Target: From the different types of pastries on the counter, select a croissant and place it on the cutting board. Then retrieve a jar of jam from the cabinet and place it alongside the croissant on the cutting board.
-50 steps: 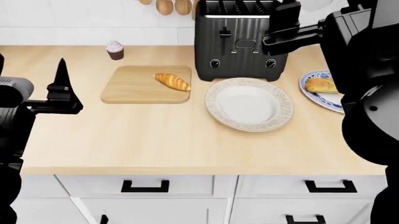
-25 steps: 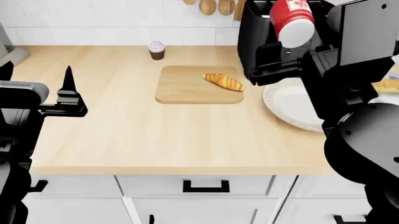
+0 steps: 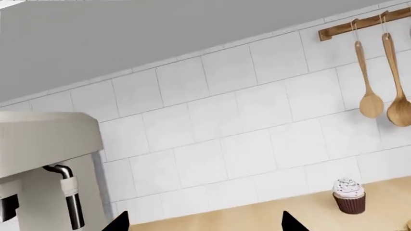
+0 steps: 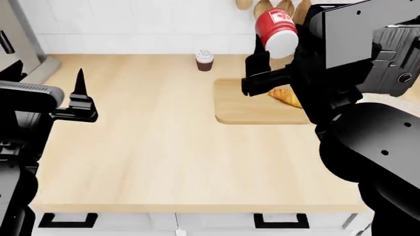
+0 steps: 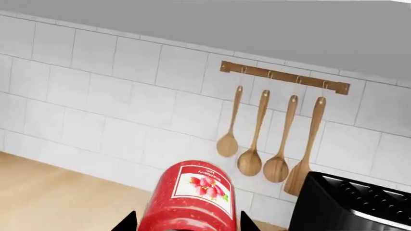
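Note:
The jar of jam (image 4: pixel 275 30), red with a white lid, hangs tilted in the air above the cutting board's far edge. My right gripper (image 5: pixel 187 225) is shut on it, one finger on each side of the red body (image 5: pixel 190 197). The light-wood cutting board (image 4: pixel 249 105) lies on the counter (image 4: pixel 151 142). The golden croissant (image 4: pixel 286 96) rests on the board's right part, half hidden by my right arm. A chocolate cupcake (image 4: pixel 204 60) with white frosting stands by the wall, also in the left wrist view (image 3: pixel 349 196). My left gripper (image 4: pixel 79 101) is open over the counter's left part, its jaws wide apart around nothing (image 3: pixel 205 226).
A coffee machine (image 3: pixel 45 168) stands at the counter's far left. A black toaster (image 5: pixel 353 207) is at the back right, and wooden spoons (image 5: pixel 263 144) hang on a wall rail. White drawers with black handles (image 4: pixel 279 220) are below the counter's front edge.
The head view has swung, so board, croissant and cupcake sit further right in it. The jar now hangs lower and further left, over the board's far edge.

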### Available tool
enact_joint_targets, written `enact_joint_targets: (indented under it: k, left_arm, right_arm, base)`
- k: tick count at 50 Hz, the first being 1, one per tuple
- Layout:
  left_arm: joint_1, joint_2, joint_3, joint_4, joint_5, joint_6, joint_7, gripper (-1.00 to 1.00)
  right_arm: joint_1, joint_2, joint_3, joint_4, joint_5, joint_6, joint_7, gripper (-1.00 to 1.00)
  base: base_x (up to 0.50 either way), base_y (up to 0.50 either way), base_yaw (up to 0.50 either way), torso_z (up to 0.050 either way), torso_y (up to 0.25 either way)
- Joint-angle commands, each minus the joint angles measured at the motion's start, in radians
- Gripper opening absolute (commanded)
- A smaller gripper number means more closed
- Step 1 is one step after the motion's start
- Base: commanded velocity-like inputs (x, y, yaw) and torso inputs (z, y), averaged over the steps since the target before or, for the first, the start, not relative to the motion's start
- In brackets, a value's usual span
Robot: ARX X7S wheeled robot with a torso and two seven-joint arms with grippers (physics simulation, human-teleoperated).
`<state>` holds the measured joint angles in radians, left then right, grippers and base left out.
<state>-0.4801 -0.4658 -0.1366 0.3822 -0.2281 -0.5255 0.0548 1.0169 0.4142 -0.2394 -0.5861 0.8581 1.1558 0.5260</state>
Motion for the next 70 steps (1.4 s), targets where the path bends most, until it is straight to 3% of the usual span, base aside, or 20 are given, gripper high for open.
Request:
enact_joint_targets:
  k: [1, 8, 17, 22, 27, 31, 44, 50, 61, 66, 70]
  left_arm:
    - [-0.012, -0.007, 0.026, -0.001, 0.009, 0.003, 0.006, 1.00]
    - [-0.009, -0.010, 0.032, 0.003, 0.012, 0.007, 0.006, 1.00]
    - [-0.002, -0.012, 0.032, -0.004, 0.013, 0.016, 0.006, 1.00]
    - [0.008, -0.011, 0.028, 0.004, 0.010, 0.017, 0.004, 1.00]
    - [0.012, -0.014, 0.017, 0.025, -0.002, 0.007, 0.004, 1.00]
    - [0.011, -0.013, 0.010, 0.044, -0.015, -0.002, 0.005, 1.00]
    - [0.029, -0.009, -0.017, 0.091, -0.043, -0.016, -0.001, 1.00]
    - [0.033, -0.005, -0.034, 0.103, -0.057, -0.016, -0.005, 1.00]
    - [0.056, -0.007, -0.084, 0.154, -0.098, -0.036, -0.008, 1.00]
    - [0.073, -0.011, -0.107, 0.178, -0.111, -0.043, -0.010, 1.00]
    - [0.073, -0.012, -0.110, 0.187, -0.114, -0.048, -0.014, 1.00]
  right_arm:
    - [0.016, -0.010, -0.014, 0.025, -0.030, -0.011, -0.020, -1.00]
    - [0.011, 0.003, -0.004, 0.014, -0.020, -0.002, -0.013, -1.00]
    - [0.099, 0.016, 0.017, 0.003, 0.022, 0.148, 0.067, -1.00]
    - [0.264, -0.059, 0.142, 0.175, 0.224, 0.411, 0.169, -1.00]
    - [0.479, -0.016, 0.096, 0.600, 0.740, 0.407, 0.546, -1.00]
    - [0.617, -0.021, 0.063, 0.860, 0.897, 0.376, 0.635, -1.00]
    - [0.808, -0.119, -0.082, 1.225, 0.606, 0.177, 0.237, -1.00]
    - [0.906, -0.163, -0.184, 1.409, 0.504, 0.165, 0.112, -1.00]
    - [1.083, -0.308, -0.418, 1.889, 0.246, 0.018, -0.295, -1.00]
    - [1.059, -0.294, -0.271, 1.894, 0.219, 0.076, -0.151, -1.00]
    - [1.025, -0.276, -0.051, 1.895, 0.138, 0.099, -0.025, -1.00]
  base:
    - [0.50, 0.30, 0.00, 0.000, 0.000]
    - [0.50, 0.29, 0.00, 0.000, 0.002]
    - [0.00, 0.00, 0.00, 0.001, 0.001]
    - [0.00, 0.00, 0.00, 0.000, 0.002]
    - [0.00, 0.00, 0.00, 0.000, 0.000]
    - [0.00, 0.00, 0.00, 0.000, 0.000]
    - [0.00, 0.00, 0.00, 0.000, 0.001]
    - [0.00, 0.00, 0.00, 0.000, 0.000]
    - [0.00, 0.00, 0.00, 0.001, 0.001]
    - [0.00, 0.00, 0.00, 0.000, 0.000]
    - [0.00, 0.00, 0.00, 0.000, 0.000]
